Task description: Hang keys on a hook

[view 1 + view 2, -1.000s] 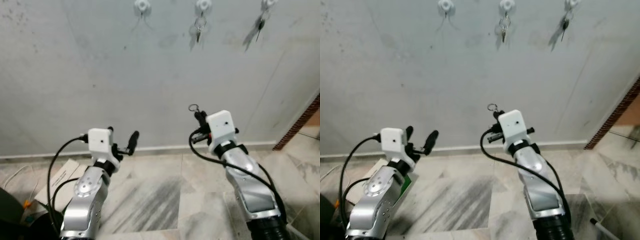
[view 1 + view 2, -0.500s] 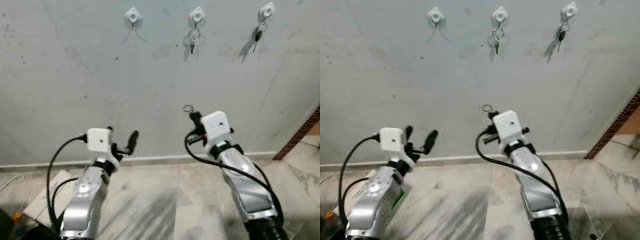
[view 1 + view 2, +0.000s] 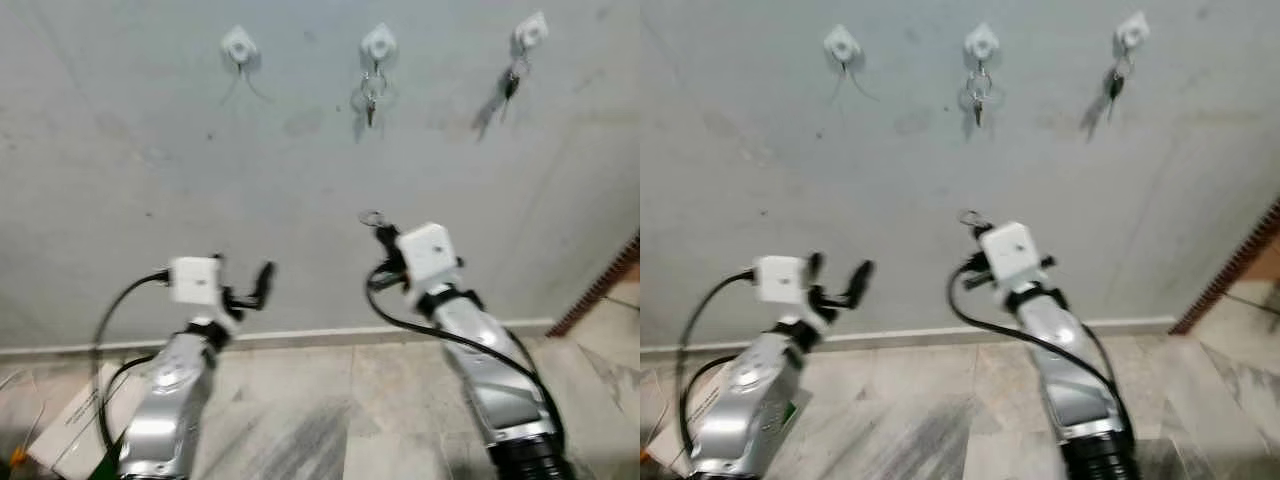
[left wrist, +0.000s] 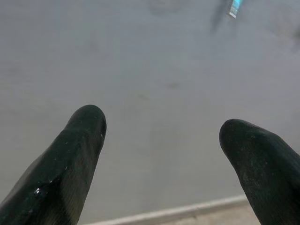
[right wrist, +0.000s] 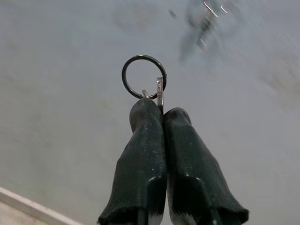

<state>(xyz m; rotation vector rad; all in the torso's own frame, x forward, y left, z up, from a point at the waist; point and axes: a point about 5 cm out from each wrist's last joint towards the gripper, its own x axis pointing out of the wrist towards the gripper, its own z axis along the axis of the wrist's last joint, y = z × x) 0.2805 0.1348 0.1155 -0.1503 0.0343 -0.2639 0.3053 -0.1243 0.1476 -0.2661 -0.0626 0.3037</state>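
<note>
**Three hooks on the wall, one key held up in the right gripper**

Three white hooks sit in a row high on the grey wall. The left hook carries no key; only a thin wire-like bit and its shadow trail below it. The middle hook has a ring with a key hanging from it, and the right hook has another key dangling beneath.

The right gripper is raised in front of the wall, below the middle hook and well apart from it. Its two black fingers are pressed together, pinching the held key so that its dark key ring stands up clear above the fingertips (the ring is free of the wall and of any hook). From the head camera the same ring shows as a small loop at the top of that gripper.

The left gripper is also lifted toward the wall, lower down and to the left of the other arm. Its fingers are spread wide with nothing between them.

Below the wall runs a pale baseboard, then a marbled tile floor. A white box or paper lies on the floor beside the left arm.
</note>
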